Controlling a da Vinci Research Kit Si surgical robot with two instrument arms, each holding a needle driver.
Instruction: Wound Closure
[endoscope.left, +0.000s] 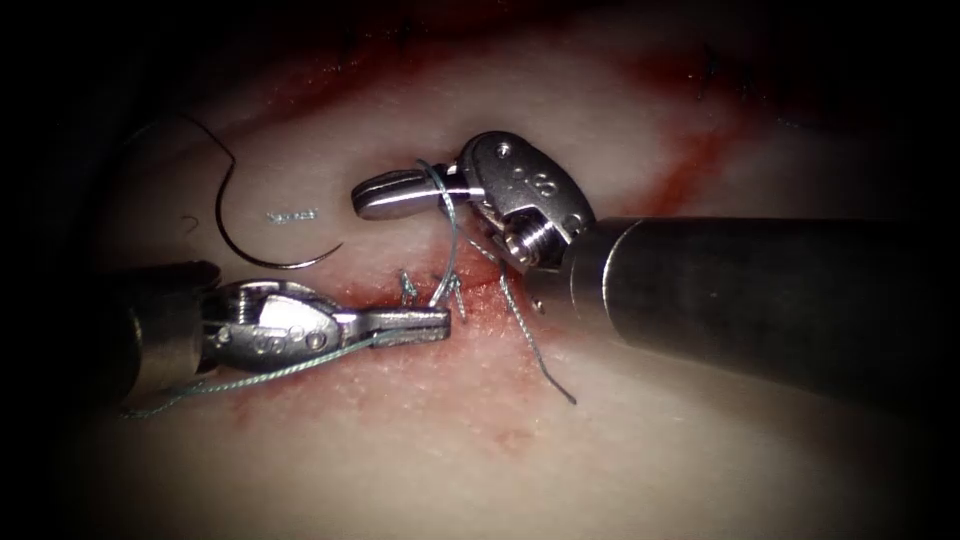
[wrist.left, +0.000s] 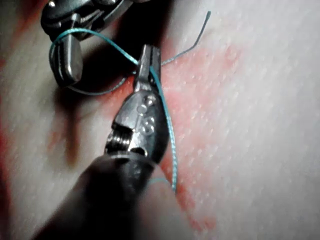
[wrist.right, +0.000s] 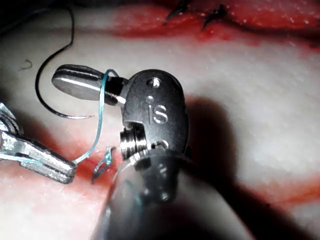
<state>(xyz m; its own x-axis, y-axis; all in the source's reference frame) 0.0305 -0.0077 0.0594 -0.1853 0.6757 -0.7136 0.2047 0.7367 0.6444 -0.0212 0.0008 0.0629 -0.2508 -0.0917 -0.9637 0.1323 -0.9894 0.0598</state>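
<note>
My left tool (endoscope.left: 443, 322) lies low across the cut (endoscope.left: 480, 285), its jaws shut on the teal thread (endoscope.left: 447, 250). From there the thread rises and loops around the jaws of my right tool (endoscope.left: 362, 198), which are shut with nothing between them. The left wrist view shows the thread (wrist.left: 107, 42) running from the right tool (wrist.left: 67, 75) to the left tool's tip (wrist.left: 148, 50). In the right wrist view the loop (wrist.right: 101, 100) circles the right tool's jaws (wrist.right: 57, 79). The curved needle (endoscope.left: 262, 263) lies free on the tissue left of the cut, held by neither tool.
A loose thread tail (endoscope.left: 540, 355) trails to the lower right of the cut, and another length (endoscope.left: 260, 378) runs left under the left tool. Short thread ends (endoscope.left: 407, 286) stick up at the stitch. Red fluid (endoscope.left: 690, 170) stains the tissue. Earlier stitches (wrist.right: 215, 15) sit farther along.
</note>
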